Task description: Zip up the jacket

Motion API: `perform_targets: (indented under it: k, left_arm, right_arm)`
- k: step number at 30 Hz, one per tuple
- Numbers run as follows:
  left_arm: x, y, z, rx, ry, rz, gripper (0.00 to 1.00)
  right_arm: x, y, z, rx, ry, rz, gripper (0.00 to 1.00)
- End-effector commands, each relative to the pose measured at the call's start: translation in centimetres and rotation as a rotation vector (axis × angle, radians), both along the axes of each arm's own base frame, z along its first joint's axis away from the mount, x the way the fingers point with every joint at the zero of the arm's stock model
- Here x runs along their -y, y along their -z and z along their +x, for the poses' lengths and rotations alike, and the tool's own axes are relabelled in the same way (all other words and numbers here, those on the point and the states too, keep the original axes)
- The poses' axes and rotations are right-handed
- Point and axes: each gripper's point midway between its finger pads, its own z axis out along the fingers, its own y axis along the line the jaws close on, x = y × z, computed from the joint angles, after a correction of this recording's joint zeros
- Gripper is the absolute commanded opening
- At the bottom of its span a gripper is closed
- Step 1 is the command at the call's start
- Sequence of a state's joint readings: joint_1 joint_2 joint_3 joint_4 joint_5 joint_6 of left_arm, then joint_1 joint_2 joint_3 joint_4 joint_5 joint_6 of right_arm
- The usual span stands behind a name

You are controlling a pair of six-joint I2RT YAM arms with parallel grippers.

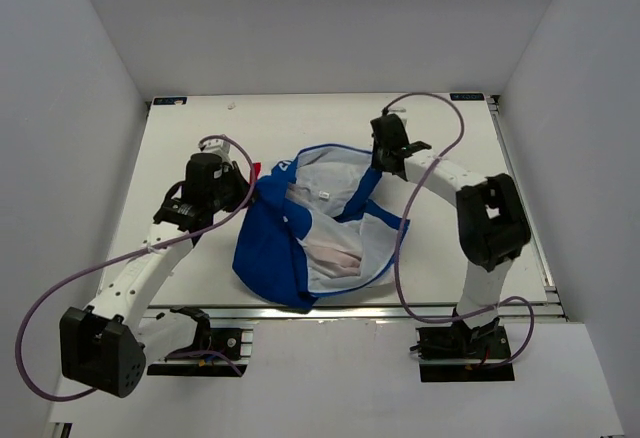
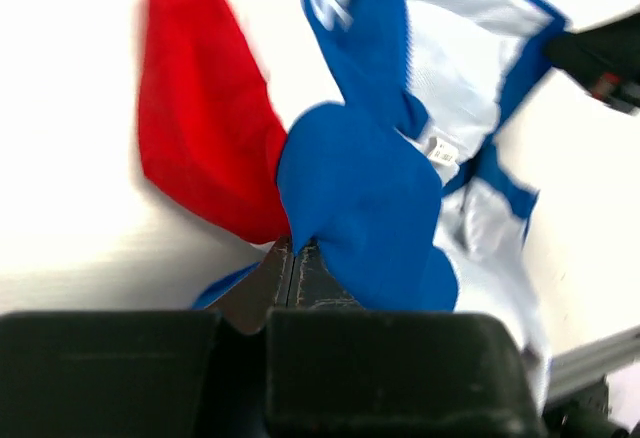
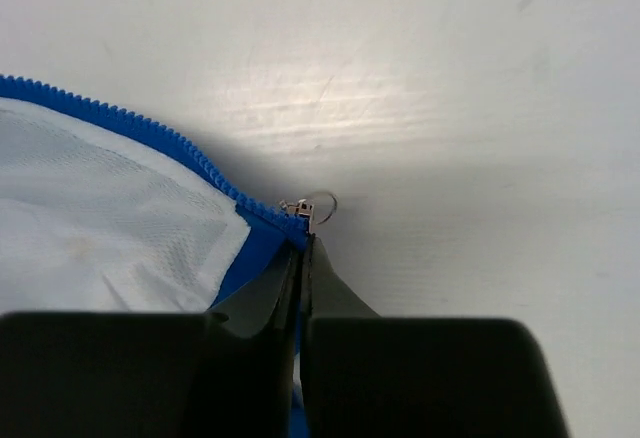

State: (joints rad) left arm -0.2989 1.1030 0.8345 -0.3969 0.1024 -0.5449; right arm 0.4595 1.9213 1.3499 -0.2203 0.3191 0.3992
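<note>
The jacket (image 1: 300,233) lies crumpled and open mid-table, its white lining up and blue shell around it. My left gripper (image 1: 250,186) is at the jacket's left edge; in the left wrist view it (image 2: 295,246) is shut on a fold of blue fabric (image 2: 365,193), beside the red panel (image 2: 200,128). My right gripper (image 1: 386,163) is at the jacket's far right edge. In the right wrist view it (image 3: 303,243) is shut on the blue edge just below the metal zipper slider (image 3: 305,218), whose ring pull sticks out above the table. Blue zipper teeth (image 3: 150,134) run off to the left.
The white table (image 1: 460,128) is walled by white panels at the back and both sides. Purple cables (image 1: 420,248) loop from both arms over the table. A metal rail (image 1: 380,310) runs along the near edge. The right gripper shows as a dark shape (image 2: 600,53) in the left wrist view.
</note>
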Motion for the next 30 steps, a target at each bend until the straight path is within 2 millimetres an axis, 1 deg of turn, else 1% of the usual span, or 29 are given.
perform_targets:
  k: [1,2,3,4,5,6,7,8,9,10,12,13,14,15,16,17,18,19,20,21,22,23,24,25,26,27,29,30]
  left_arm:
    - [-1.2,-4.6,1.0,0.124,-0.082,-0.004,0.0]
    - [-1.4,-5.6,0.9,0.144,-0.098,-0.01,0.0]
    - [-1.9,-5.9,1.0,0.153,-0.124,-0.002,0.0]
    - [-2.6,-6.2,1.1,0.162,-0.161,0.01,0.0]
    - [-3.0,-6.6,1.0,0.165,-0.192,0.007,0.0]
    - [-3.3,-7.3,1.2,0.18,-0.212,0.01,0.0]
    - [-3.7,-7.7,1.4,0.187,-0.235,0.017,0.0]
    - [-4.4,-8.1,1.6,0.193,-0.268,0.036,0.0]
    - [-4.5,-9.6,2.0,0.218,-0.283,0.033,0.0]
    - [-4.7,-10.3,2.2,0.223,-0.294,0.037,0.0]
    - [-5.0,-11.7,2.6,0.238,-0.31,0.052,0.0]
    - [-5.2,-13.7,2.8,0.281,-0.317,0.043,0.0]
    - [-5.2,-15.0,2.9,0.314,-0.315,0.035,0.0]
    - [-5.1,-17.1,2.6,0.369,-0.298,0.021,0.0]
    - [-4.9,-18.7,2.5,0.42,-0.285,0.002,0.0]
    - [-4.9,-19.9,2.2,0.46,-0.271,-0.003,0.0]
    - [-4.7,-21.0,1.8,0.492,-0.254,-0.019,0.0]
    - [-4.2,-23.1,0.7,0.554,-0.212,-0.052,0.0]
    - [-3.9,-24.0,0.0,0.585,-0.183,-0.066,0.0]
    - [-3.6,-24.8,-0.7,0.609,-0.157,-0.082,0.0]
    - [-2.9,-25.6,-1.6,0.632,-0.106,-0.107,0.0]
    - [-3.0,-27.1,-3.0,0.674,-0.09,-0.129,0.0]
    - [-3.1,-27.9,-3.7,0.693,-0.088,-0.142,0.0]
    - [-2.4,-28.8,-4.8,0.714,-0.032,-0.167,0.0]
    - [-2.5,-30.0,-6.2,0.747,-0.017,-0.188,0.0]
    - [-2.6,-32.0,-7.5,0.796,-0.002,-0.208,0.0]
    - [-2.3,-34.4,-9.6,0.86,0.044,-0.245,0.0]
    - [-2.7,-36.9,-11.4,0.926,0.058,-0.264,0.0]
  right_arm:
    - [3.5,-10.5,2.9,0.326,0.101,-0.084,0.0]
    - [5.8,-14.0,2.5,0.407,0.159,-0.132,0.0]
    - [6.5,-15.4,2.5,0.446,0.175,-0.138,0.0]
    - [8.2,-16.5,2.7,0.471,0.207,-0.152,0.0]
    - [9.3,-18.5,2.4,0.514,0.225,-0.149,0.0]
    - [10.1,-19.1,2.4,0.527,0.218,-0.174,0.0]
    - [10.8,-20.8,2.8,0.58,0.226,-0.164,0.0]
    - [12.3,-22.5,2.8,0.614,0.246,-0.165,0.0]
    - [13.1,-24.4,2.9,0.65,0.254,-0.175,0.0]
    - [14.4,-25.7,2.9,0.667,0.273,-0.187,0.0]
    - [15.5,-29.1,2.2,0.726,0.287,-0.196,0.0]
    - [15.9,-31.2,1.9,0.764,0.282,-0.213,0.0]
    - [16.2,-33.6,0.7,0.816,0.268,-0.222,0.0]
    - [16.3,-34.9,-0.1,0.847,0.252,-0.234,0.0]
    - [16.4,-36.0,-0.8,0.878,0.24,-0.23,0.0]
    - [16.6,-38.8,-2.8,0.954,0.235,-0.205,0.0]
    - [16.8,-40.0,-4.0,0.988,0.24,-0.195,0.0]
    - [17.1,-40.9,-5.1,1.012,0.241,-0.193,0.0]
    - [17.8,-43.0,-7.6,1.069,0.253,-0.173,0.0]
    - [18.1,-44.1,-9.1,1.103,0.26,-0.164,0.0]
    - [18.5,-44.9,-10.4,1.129,0.266,-0.158,0.0]
    - [19.1,-46.8,-13.2,1.192,0.275,-0.137,0.0]
    - [19.4,-47.8,-14.6,1.224,0.276,-0.131,0.0]
    - [19.7,-48.8,-16.0,1.253,0.277,-0.121,0.0]
    - [20.3,-50.4,-18.6,1.307,0.283,-0.097,0.0]
    - [20.7,-51.7,-20.2,1.338,0.289,-0.091,0.0]
    - [21.6,-53.7,-23.2,1.394,0.308,-0.08,0.0]
    - [22.2,-55.7,-25.2,1.442,0.32,-0.08,0.0]
